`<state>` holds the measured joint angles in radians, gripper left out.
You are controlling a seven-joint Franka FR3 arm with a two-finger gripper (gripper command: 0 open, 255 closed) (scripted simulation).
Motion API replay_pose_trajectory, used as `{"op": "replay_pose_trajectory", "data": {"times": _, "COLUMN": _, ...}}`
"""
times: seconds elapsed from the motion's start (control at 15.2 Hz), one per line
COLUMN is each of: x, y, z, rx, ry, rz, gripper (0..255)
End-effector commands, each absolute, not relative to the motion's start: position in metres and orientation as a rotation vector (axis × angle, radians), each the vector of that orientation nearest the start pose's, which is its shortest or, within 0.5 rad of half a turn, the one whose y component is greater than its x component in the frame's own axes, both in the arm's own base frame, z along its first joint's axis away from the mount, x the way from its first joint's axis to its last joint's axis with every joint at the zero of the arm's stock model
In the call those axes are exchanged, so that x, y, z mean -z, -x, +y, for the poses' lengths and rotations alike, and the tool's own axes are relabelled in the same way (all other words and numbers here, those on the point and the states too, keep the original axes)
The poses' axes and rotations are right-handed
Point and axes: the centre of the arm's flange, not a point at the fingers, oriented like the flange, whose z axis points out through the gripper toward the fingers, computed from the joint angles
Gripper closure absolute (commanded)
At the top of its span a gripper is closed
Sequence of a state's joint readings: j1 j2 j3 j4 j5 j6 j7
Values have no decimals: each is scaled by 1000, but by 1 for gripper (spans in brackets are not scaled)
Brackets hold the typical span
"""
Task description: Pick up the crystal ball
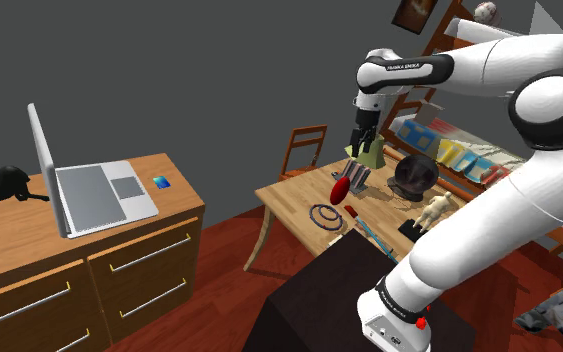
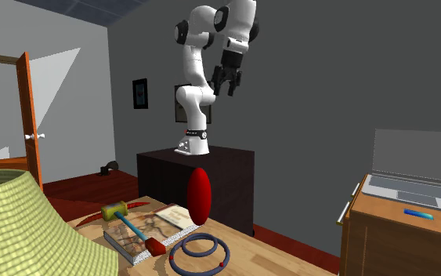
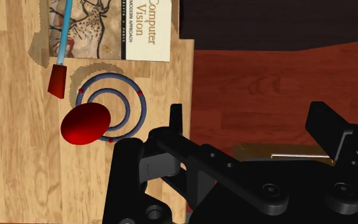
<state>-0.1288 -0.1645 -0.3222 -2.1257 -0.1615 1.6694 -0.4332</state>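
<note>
The crystal ball [image 1: 413,176] is a dark glassy sphere on a small base, standing on the wooden table [image 1: 289,195] towards the shoulder view's right. My black gripper [image 1: 363,140] hangs in the air above the table, up and to the left of the ball in that view, apart from it. From the second exterior view the gripper [image 2: 228,81] is high above the stand. Seen from the wrist, the gripper [image 3: 250,130] is open, its fingers [image 3: 174,124] stand wide apart with nothing between them, and the table edge and red floor lie below.
On the table are a red oval disc [image 1: 340,188], dark concentric rings [image 3: 110,102], a book [image 3: 147,28], a blue-handled tool [image 3: 63,38] and a pale figurine [image 1: 434,210]. A green lampshade [image 2: 15,227] stands close by. A laptop [image 1: 94,195] sits on a wooden dresser.
</note>
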Motion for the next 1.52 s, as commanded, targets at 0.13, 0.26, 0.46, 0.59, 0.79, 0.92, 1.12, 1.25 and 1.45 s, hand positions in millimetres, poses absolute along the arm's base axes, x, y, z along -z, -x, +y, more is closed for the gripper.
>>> {"op": "replay_pose_trajectory", "data": {"times": 0.13, "x": -422, "y": -439, "z": -268, "rx": -548, "ry": 3034, "rz": -45, "gripper": 0}}
{"op": "replay_pose_trajectory", "data": {"times": 0.26, "x": -404, "y": -449, "z": -289, "rx": -578, "ry": 3015, "rz": -40, "gripper": 0}}
{"op": "replay_pose_trajectory", "data": {"times": 0.46, "x": -376, "y": -463, "z": -321, "rx": -621, "ry": 2986, "rz": -34, "gripper": 0}}
{"op": "replay_pose_trajectory", "data": {"times": 0.59, "x": -357, "y": -472, "z": -342, "rx": -650, "ry": 2966, "rz": -29, "gripper": 0}}
{"op": "replay_pose_trajectory", "data": {"times": 0.79, "x": -327, "y": -484, "z": -372, "rx": -693, "ry": 2936, "rz": -23, "gripper": 0}}
{"op": "replay_pose_trajectory", "data": {"times": 0.92, "x": -307, "y": -491, "z": -393, "rx": -721, "ry": 2915, "rz": -19, "gripper": 0}}
{"op": "replay_pose_trajectory", "data": {"times": 1.12, "x": -276, "y": -502, "z": -423, "rx": -762, "ry": 2884, "rz": -12, "gripper": 0}}
{"op": "replay_pose_trajectory", "data": {"times": 1.25, "x": -255, "y": -508, "z": -443, "rx": -789, "ry": 2863, "rz": -8, "gripper": 0}}
{"op": "replay_pose_trajectory", "data": {"times": 1.45, "x": -226, "y": -515, "z": -468, "rx": -824, "ry": 2835, "rz": -3, "gripper": 0}}
